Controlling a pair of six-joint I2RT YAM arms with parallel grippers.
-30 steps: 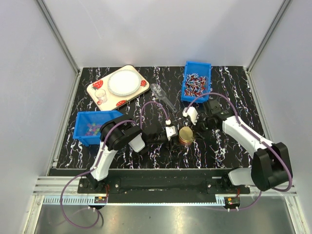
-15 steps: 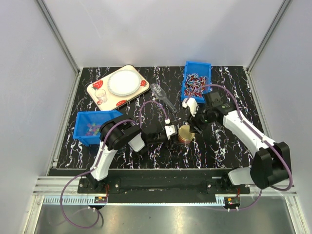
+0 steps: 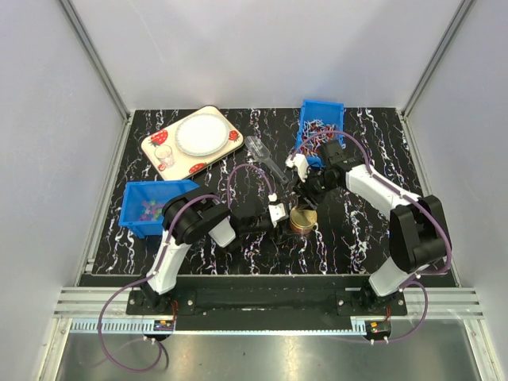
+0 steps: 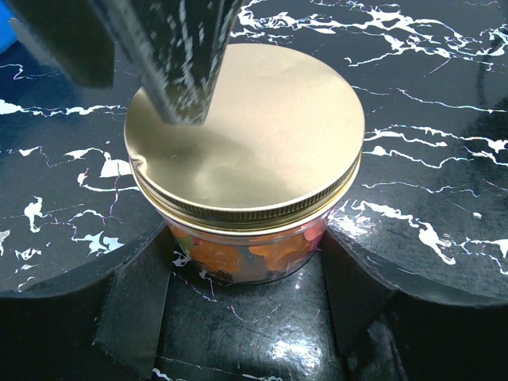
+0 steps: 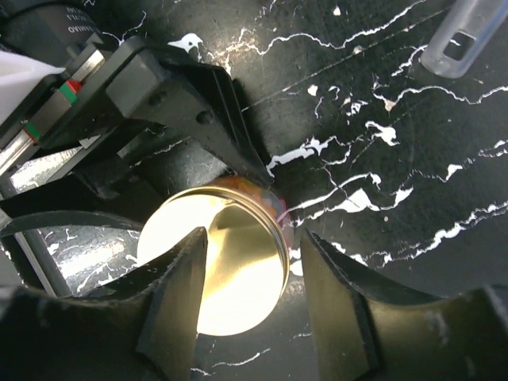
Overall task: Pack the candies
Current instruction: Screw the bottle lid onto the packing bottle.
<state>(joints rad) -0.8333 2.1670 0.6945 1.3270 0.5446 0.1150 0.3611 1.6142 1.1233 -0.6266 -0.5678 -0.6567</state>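
Left hand [image 4: 246, 278]: clamped on the jar [image 4: 238, 258], one finger against each side of the glass.
Jar: upright on the table [image 4: 444, 119], gold lid [image 4: 246, 135] on top.
Candies [image 4: 262, 254]: some show through the jar's glass; more lie in the near blue bin [image 3: 127, 210], well left of the jar.
Right hand [image 5: 254, 254]: fingers apart, over the lid; whether it touches, I cannot tell.
Clear scoop [image 3: 266, 159]: lying on the table beyond the jar.
Far blue bin [image 3: 321, 105]: holds wrapped sweets [image 3: 317, 128].
Tray [image 3: 184, 164]: far left, carrying a white plate [image 3: 201, 133].
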